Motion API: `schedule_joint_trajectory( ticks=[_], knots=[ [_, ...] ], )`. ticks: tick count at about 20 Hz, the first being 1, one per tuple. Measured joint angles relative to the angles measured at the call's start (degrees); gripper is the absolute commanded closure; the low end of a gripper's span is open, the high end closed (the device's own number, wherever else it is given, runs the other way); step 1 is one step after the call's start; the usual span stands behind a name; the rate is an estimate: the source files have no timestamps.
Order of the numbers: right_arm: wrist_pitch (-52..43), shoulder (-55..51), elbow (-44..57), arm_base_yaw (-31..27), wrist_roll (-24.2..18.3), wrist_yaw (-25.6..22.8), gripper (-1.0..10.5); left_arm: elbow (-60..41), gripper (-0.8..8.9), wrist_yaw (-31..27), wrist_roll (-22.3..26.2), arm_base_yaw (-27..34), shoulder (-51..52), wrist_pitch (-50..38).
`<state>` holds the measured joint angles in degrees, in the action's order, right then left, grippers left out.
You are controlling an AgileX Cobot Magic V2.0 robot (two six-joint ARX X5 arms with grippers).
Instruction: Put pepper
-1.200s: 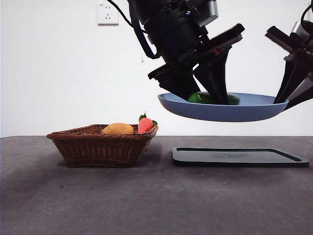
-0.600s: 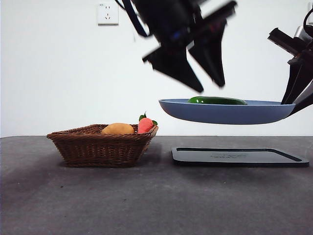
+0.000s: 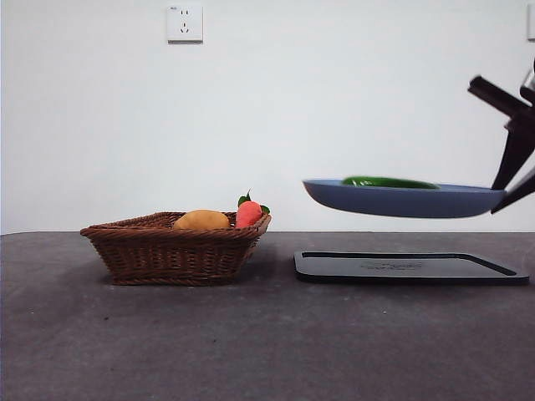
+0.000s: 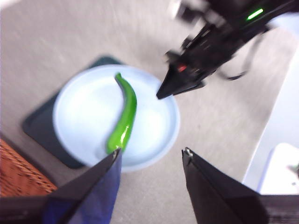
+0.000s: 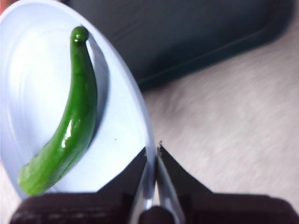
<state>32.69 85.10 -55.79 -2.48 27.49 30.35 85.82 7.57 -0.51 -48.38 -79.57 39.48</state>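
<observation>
The pepper [image 3: 389,181], long and glossy dark green, lies loose on a pale blue plate [image 3: 401,202] that hangs in the air above a black tray [image 3: 410,267]. My right gripper [image 3: 506,188] reaches in from the right edge and is shut on the plate's rim; its wrist view shows the jaws [image 5: 153,148] pinching the plate [image 5: 28,84] with the pepper [image 5: 70,121] across it. My left gripper [image 4: 150,153] is open and holds nothing, high above the plate [image 4: 154,135] and pepper [image 4: 124,116], out of the front view.
A brown wicker basket [image 3: 175,251] stands on the dark table at the left, holding a yellow-orange fruit [image 3: 201,220] and a red item with green leaves [image 3: 248,214]. A white wall with a socket is behind.
The left arm let go of the pepper, rose from the plate and left the front view. The plate with the pepper has shifted a little to the right.
</observation>
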Motion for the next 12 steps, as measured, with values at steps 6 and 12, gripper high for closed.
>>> schedule_joint_trajectory(
  ticks=[6, 12],
  knots=[
    [-1.49, 11.04, -9.86, -1.55, 0.11, -5.05, 9.4, 0.0, 5.79, -0.2, 0.0, 0.0, 10.29, 2.05],
    [-6.84, 19.74, -11.91, -1.57, 0.15, -5.07, 9.4, 0.0, 5.79, -0.17, -0.61, 0.0, 13.22, 3.02]
  ],
)
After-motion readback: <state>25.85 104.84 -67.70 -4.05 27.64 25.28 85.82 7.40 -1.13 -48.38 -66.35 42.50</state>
